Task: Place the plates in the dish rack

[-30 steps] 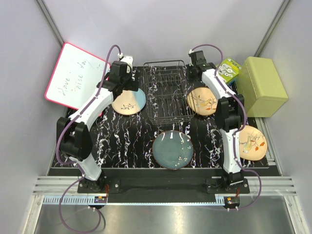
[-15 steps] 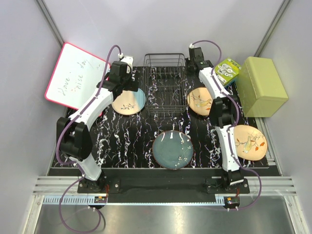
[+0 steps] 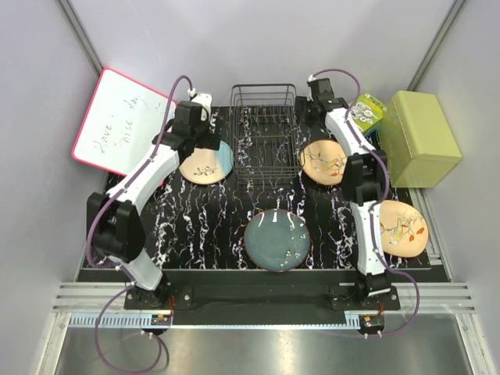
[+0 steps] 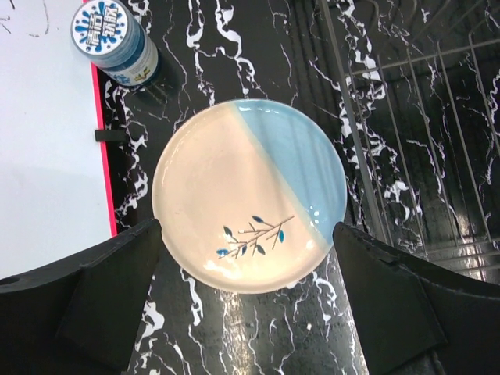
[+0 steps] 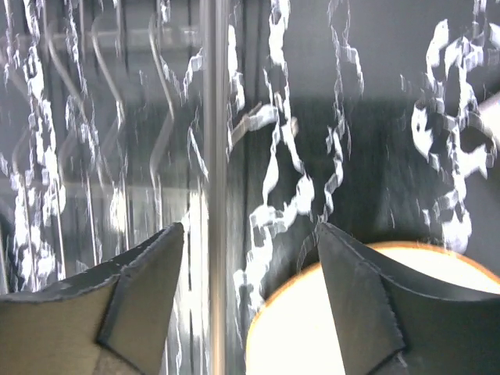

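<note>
L: my left gripper (image 4: 248, 230) gapes wide, empty, above beige-blue plate (image 4: 250, 195) left of dish rack (image 3: 264, 125) | R: my right gripper (image 5: 248, 228) parted, empty, rack wire between jaws | rack at tabletop's far edge

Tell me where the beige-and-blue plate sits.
In the top view the beige-and-blue plate lies flat on the left side, between the whiteboard and the dish rack, beneath the open left pincer.

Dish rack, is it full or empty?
Empty. The dish rack shows only bare wires, and all four plates lie flat outside it.
</note>
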`<state>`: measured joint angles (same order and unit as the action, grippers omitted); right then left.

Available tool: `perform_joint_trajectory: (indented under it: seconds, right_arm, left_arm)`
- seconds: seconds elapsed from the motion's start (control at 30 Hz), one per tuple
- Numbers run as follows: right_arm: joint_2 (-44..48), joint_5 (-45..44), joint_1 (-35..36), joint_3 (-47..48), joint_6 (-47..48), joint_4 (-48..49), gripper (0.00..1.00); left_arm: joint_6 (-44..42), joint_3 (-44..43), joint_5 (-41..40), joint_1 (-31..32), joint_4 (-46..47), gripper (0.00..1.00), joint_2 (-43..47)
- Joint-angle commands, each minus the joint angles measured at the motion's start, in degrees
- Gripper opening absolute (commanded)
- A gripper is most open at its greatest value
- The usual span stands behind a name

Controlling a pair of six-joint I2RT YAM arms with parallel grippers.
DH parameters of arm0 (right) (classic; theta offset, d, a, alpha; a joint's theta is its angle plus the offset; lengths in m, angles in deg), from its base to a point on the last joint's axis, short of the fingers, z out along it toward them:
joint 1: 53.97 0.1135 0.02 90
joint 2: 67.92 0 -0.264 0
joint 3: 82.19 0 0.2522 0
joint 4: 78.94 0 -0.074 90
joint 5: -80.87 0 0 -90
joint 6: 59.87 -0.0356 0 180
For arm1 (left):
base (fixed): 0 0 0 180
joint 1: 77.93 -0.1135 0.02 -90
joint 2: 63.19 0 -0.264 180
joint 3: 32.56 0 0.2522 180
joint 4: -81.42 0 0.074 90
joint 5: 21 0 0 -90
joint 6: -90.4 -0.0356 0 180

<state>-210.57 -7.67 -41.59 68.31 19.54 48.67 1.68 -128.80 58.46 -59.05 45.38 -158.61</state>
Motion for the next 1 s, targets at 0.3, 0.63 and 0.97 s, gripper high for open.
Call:
perform_joint_trajectory:
  seconds: [0.3,0.63,0.97]
  right_arm:
    - [49.30,38.41,-11.50,-52.35,0.32,2.34,0.84]
    - [51.76,49.35,-11.50,-75.37,-7.95,7.43,0.79]
    - [62.57,45.93,-6.05,-96.22,-19.37,12.70,0.79]
  left_arm:
    - [12.68,22.35,27.58,-1.56,0.75,0.99,18.08]
    - [23.85,33.69,33.57,-0.42,2.32,0.87,15.08]
    - [35.10,52.75,33.05,8.10,19.89,0.86,21.58]
